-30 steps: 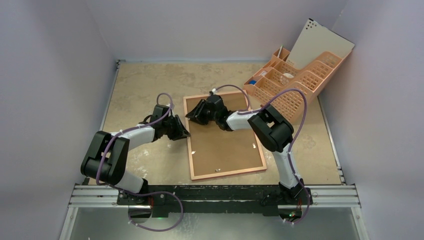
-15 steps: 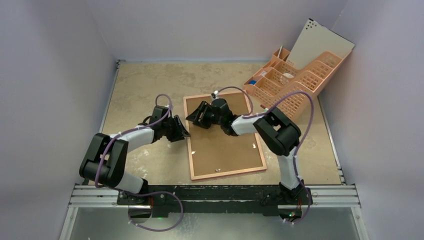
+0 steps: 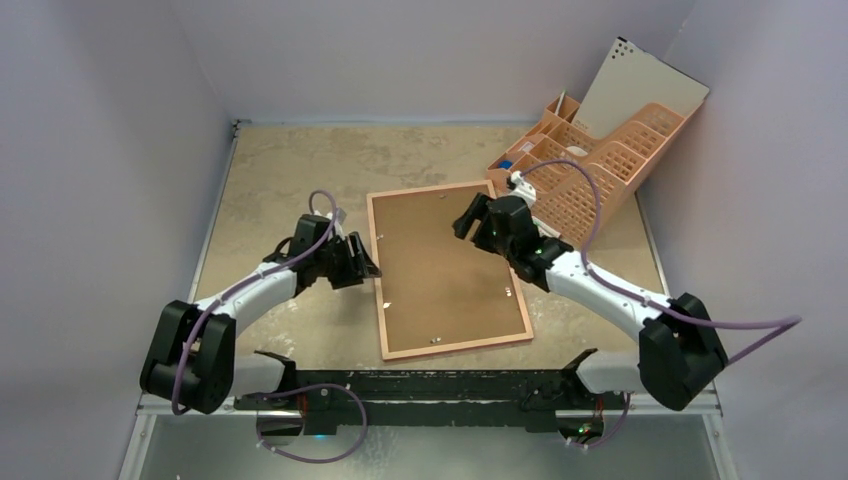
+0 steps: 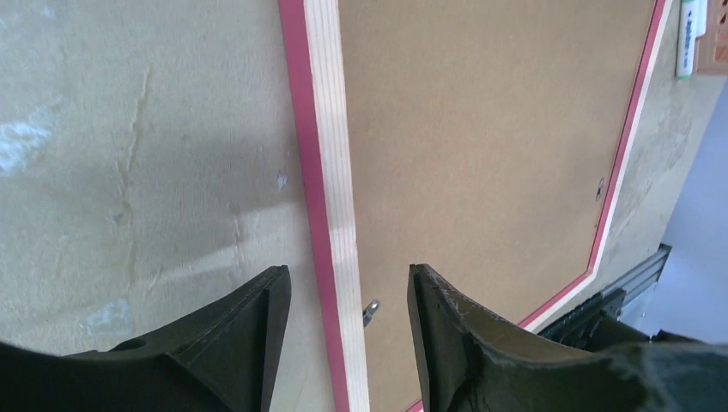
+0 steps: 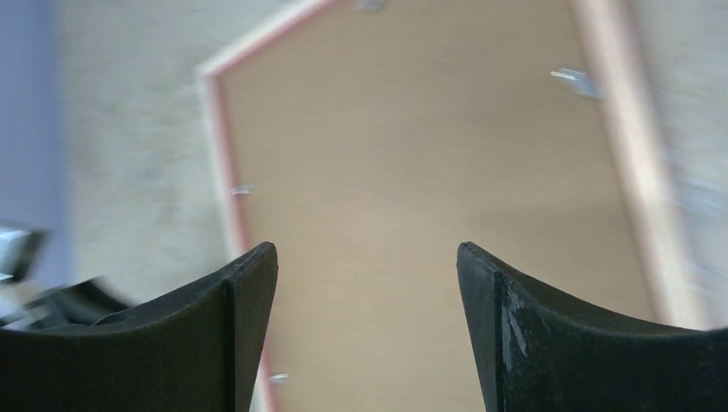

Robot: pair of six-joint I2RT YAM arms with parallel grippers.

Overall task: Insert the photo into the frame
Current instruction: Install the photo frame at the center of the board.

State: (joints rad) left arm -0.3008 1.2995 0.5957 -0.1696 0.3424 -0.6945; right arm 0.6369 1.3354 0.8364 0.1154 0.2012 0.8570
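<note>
The frame (image 3: 458,346) lies face down mid-table, pale wood reverse up, with a thin pink edge showing along its rail (image 4: 330,129). A plain brown backing board (image 3: 440,270) fills its opening. The photo is not in view. My left gripper (image 3: 365,262) hangs over the frame's left rail; in the left wrist view the gripper (image 4: 348,270) is open, its jaws standing either side of the rail without touching it. My right gripper (image 3: 465,220) is lifted above the frame's far right part; it (image 5: 367,249) is open and empty over the backing board (image 5: 412,154).
A peach plastic organiser (image 3: 590,165) stands at the back right, close to the frame's far corner. A pale perforated board (image 3: 640,90) leans on the wall behind it. Small metal clips (image 4: 371,311) sit along the frame's inner edge. Walls close in left, back and right.
Both grippers have opened wider. The right arm has drawn back from the frame's far left area to its far right and risen. The left gripper has barely shifted.
</note>
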